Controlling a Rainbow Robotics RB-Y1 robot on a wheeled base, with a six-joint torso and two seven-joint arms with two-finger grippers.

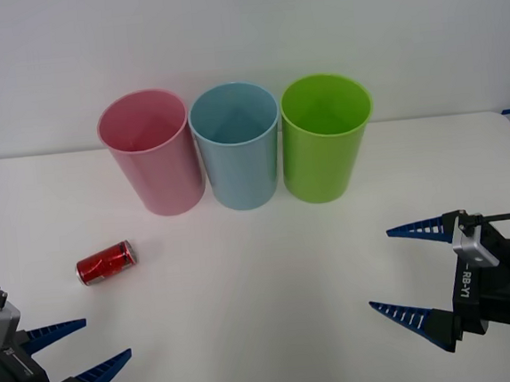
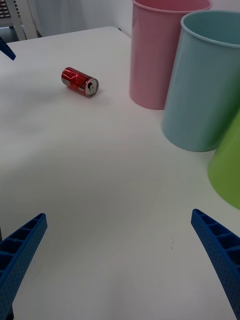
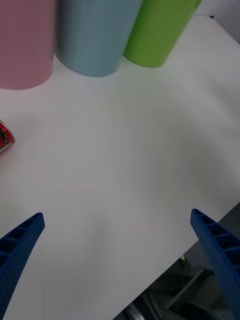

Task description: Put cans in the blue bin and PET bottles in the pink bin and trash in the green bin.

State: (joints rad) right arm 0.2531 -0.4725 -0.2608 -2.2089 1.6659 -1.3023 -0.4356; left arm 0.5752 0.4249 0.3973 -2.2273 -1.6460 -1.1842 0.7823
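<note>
Red can (image 1: 106,262) lying on its side just ahead of left gripper (image 1: 83,349), fingers spread, empty. Best straddled across its round body, squeezed, carried over blue bin (image 1: 236,145). Right gripper (image 1: 408,270) parked across the table, fingers apart, idle.

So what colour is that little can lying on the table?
Shiny red with silver ends; the can shows best in the right wrist view.

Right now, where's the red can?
In the front view the red can lies on its side on the table's left half, in front of and left of the pink bin, just ahead of the open left pincer.
</note>
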